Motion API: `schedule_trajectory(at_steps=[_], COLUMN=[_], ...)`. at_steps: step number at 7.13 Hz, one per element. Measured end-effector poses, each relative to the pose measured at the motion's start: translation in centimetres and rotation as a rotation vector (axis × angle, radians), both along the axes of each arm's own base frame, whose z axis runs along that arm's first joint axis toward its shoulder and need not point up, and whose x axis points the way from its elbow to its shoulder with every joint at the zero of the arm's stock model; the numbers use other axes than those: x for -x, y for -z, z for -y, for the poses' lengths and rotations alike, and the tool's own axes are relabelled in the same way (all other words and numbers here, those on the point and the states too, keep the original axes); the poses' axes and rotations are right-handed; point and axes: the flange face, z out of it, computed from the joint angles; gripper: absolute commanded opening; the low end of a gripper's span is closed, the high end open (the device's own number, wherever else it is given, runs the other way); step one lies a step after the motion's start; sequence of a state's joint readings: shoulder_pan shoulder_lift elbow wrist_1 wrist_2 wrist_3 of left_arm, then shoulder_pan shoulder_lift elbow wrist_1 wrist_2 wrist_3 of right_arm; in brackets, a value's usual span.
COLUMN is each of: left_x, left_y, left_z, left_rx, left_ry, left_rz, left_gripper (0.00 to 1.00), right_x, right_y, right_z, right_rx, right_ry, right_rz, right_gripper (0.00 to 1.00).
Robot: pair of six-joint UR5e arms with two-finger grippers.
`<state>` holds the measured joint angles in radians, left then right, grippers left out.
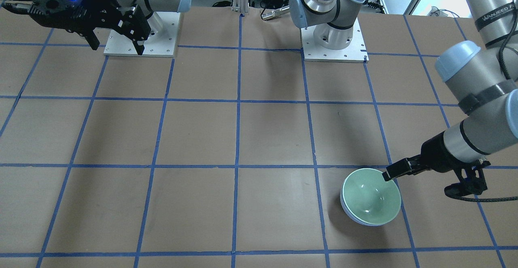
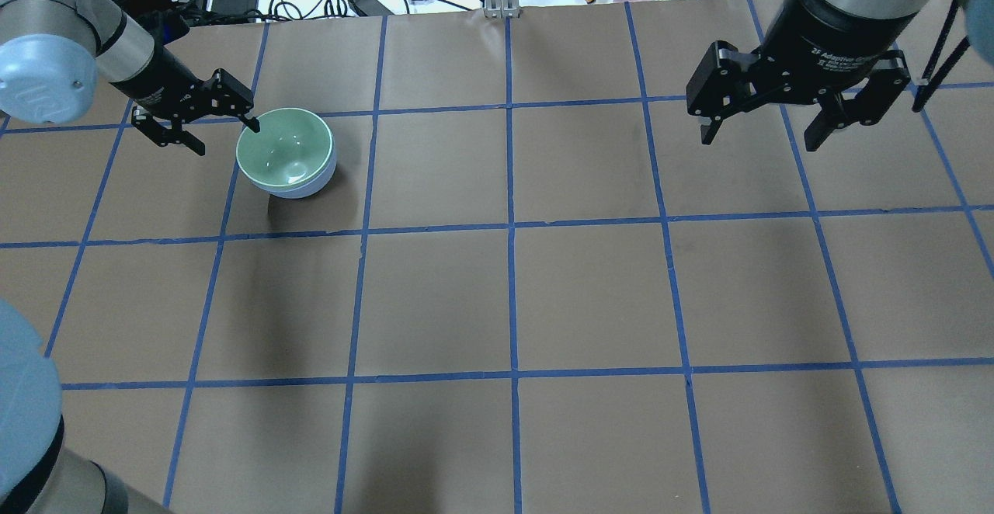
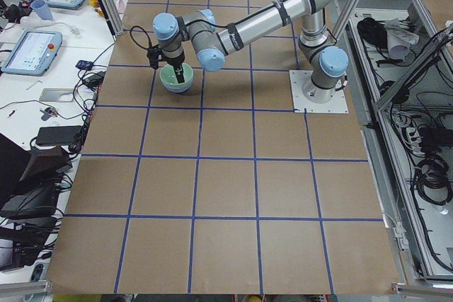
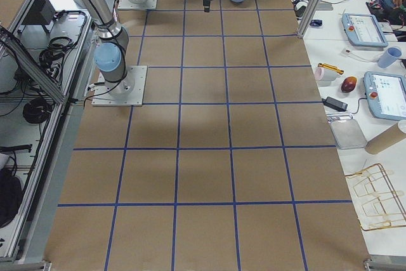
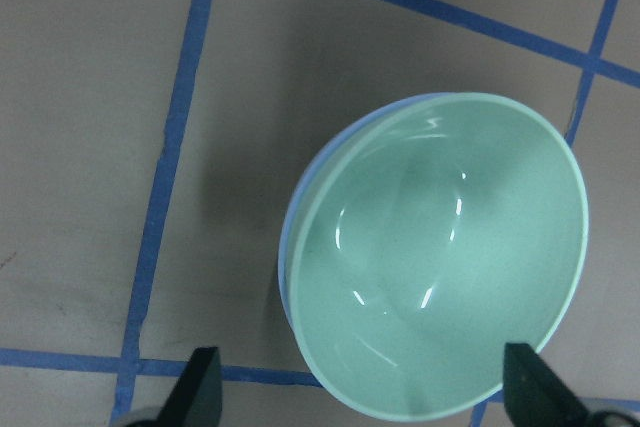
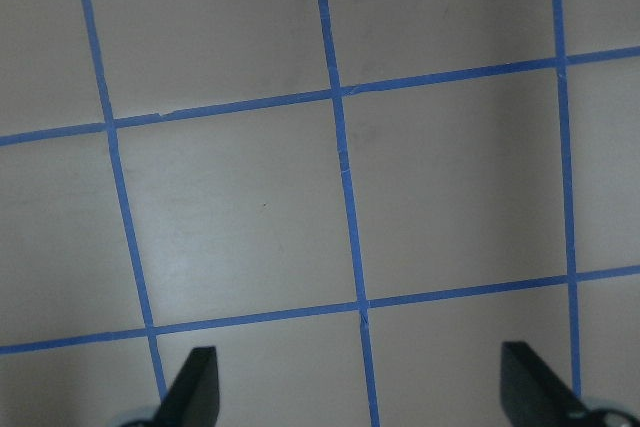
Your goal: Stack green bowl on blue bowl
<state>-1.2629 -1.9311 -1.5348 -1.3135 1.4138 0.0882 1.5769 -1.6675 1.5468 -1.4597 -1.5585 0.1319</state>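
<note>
On the left of the overhead view, the left gripper (image 2: 224, 133) reaches in well above the brown paper-covered table (image 2: 590, 296) with its blue tape grid. Its jaws are spread wide and hold nothing. One finger stands outside the bowls on the arm's side. The other is well above the near rim, so no rim wall lies between the two. That finger does not touch the rim.

Just right of it, the round, glossy, mint-green bowl (image 2: 286, 149) sits upright, nested inside the round, glossy, pale-blue bowl (image 2: 307, 190). Only a crescent of the blue bowl's outer wall and rim shows beneath it. The green bowl looks slightly off-centre or tilted in the blue one, since the blue crescent shows along one side only. The pair rests in one grid square in the left far part of the table. By this arrangement the stacking appears complete. The wide jaws suit a withdrawal, and the fingers are already clear above the rim.

Further right, well apart from the bowls, the right gripper (image 2: 759, 141) hangs high above bare table. It is fully open and empty, and plays no evident part in this step.
</note>
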Motion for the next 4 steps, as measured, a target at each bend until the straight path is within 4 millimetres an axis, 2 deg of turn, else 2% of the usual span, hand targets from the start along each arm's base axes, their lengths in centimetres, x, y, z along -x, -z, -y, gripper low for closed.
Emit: schedule_trajectory(at_steps=[2,4], left_x=[5.1,9.4], left_y=[-5.2,-10.2], left_z=[-2.4,-5.8], left_rx=[-0.001,0.018], left_ry=[0.071,0.116], left_rz=[0.108,0.134], left_gripper=[1.00,1.00], right_x=[0.0,0.0], right_y=[0.0,0.0], right_z=[0.0,0.0], right_rx=[0.001,0.000], right_ry=[0.000,0.000], right_rz=[0.000,0.000], right_gripper=[1.00,1.00])
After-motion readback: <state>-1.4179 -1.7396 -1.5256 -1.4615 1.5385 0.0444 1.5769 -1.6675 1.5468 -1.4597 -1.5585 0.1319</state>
